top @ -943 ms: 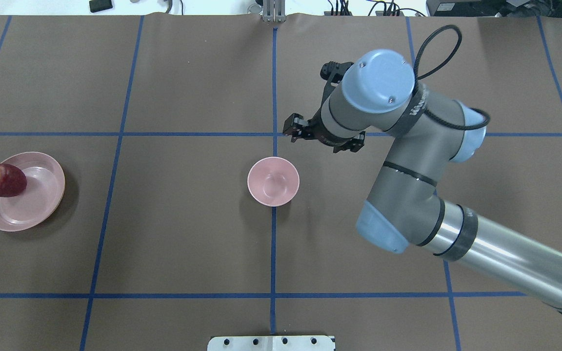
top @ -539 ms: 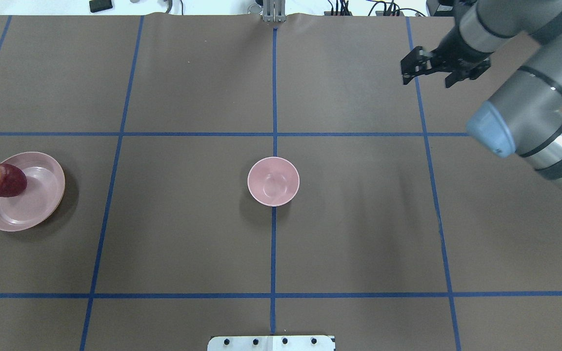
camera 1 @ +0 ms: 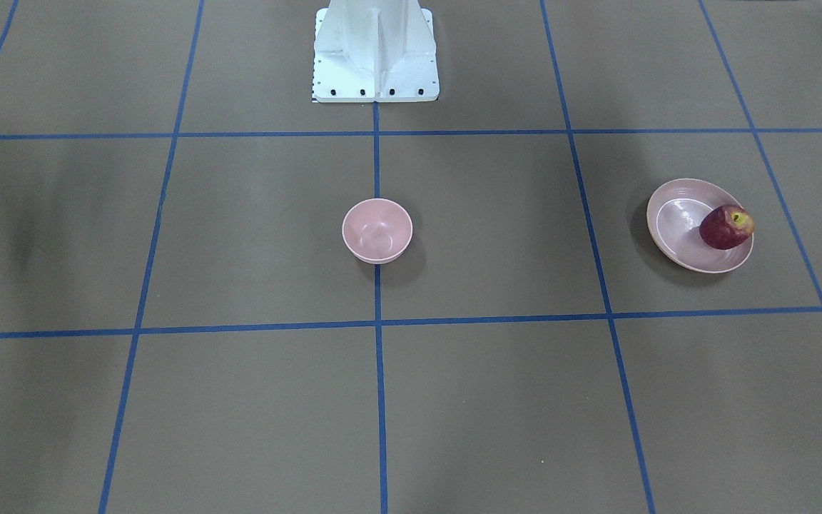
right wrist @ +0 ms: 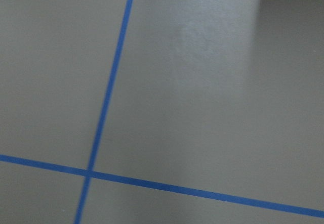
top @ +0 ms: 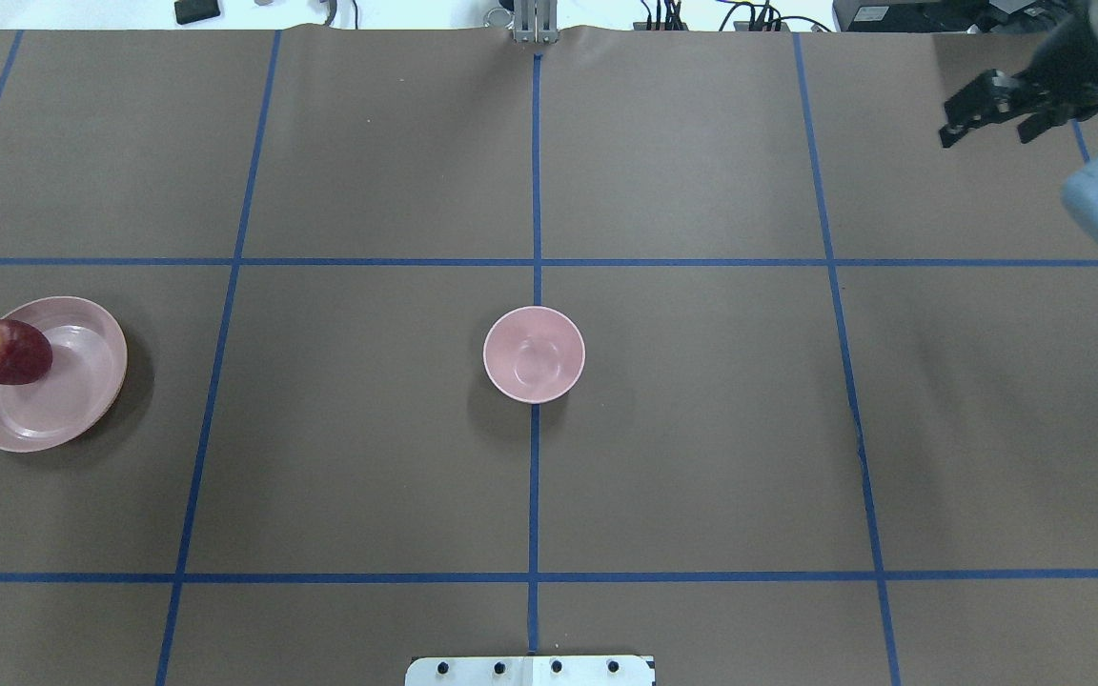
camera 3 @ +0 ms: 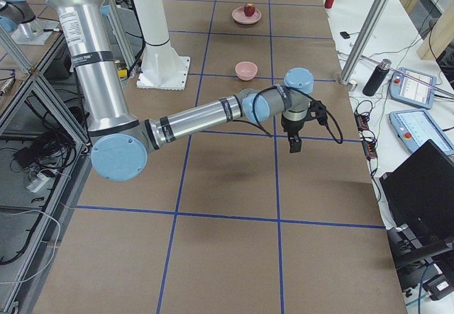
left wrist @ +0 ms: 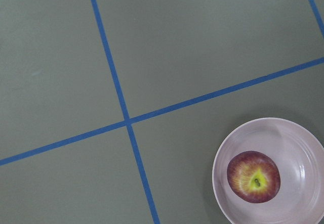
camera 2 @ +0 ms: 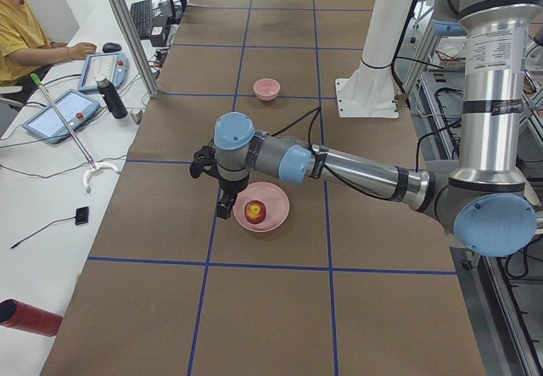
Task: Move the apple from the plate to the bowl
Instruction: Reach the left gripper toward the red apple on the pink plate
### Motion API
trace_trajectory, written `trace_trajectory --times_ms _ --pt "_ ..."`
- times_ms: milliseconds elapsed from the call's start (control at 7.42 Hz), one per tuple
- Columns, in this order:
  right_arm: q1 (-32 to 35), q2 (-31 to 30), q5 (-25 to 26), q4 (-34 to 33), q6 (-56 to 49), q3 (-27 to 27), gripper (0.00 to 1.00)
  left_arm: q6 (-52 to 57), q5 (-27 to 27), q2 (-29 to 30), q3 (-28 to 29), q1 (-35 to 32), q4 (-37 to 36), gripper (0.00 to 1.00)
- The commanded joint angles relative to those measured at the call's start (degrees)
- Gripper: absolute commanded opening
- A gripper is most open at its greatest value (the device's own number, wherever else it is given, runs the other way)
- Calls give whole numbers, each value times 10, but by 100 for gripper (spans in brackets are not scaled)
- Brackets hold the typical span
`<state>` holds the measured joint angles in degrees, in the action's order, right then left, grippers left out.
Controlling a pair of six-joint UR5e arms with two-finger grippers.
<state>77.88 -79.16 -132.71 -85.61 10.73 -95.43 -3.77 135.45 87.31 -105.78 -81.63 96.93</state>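
Our right hand (top: 986, 131) hangs over the far right corner of the counter (top: 701, 457), its two fingers spread apart with nothing between them. Our left hand (camera 2: 223, 204) hangs above the counter near the plate (top: 68, 405); we cannot tell how far open it is. The apple (top: 8, 353) lies on the plate, against its left rim, with the yellow stem dimple tilted upward. The bowl (top: 534, 354) stands upright at the counter's middle, on a blue tape line (top: 534, 191), well apart from the plate and both hands.
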Motion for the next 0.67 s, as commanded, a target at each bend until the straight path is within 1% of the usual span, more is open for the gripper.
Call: trace_trajectory --times_ms 0,135,270,404,539 --pt "55 -78 -18 5 -105 1 100 -182 -16 -37 6 68 138 98" --pt "60 -84 -19 6 -110 0 100 -253 -50 -52 9 108 193 98" --pt "60 -84 -18 5 -110 1 100 -290 -88 -54 27 152 226 98" --pt "60 -86 -18 6 -109 -3 100 -310 -98 -53 57 173 267 98" --pt "60 -87 -18 6 -109 -3 100 -334 -111 -47 96 190 325 99"
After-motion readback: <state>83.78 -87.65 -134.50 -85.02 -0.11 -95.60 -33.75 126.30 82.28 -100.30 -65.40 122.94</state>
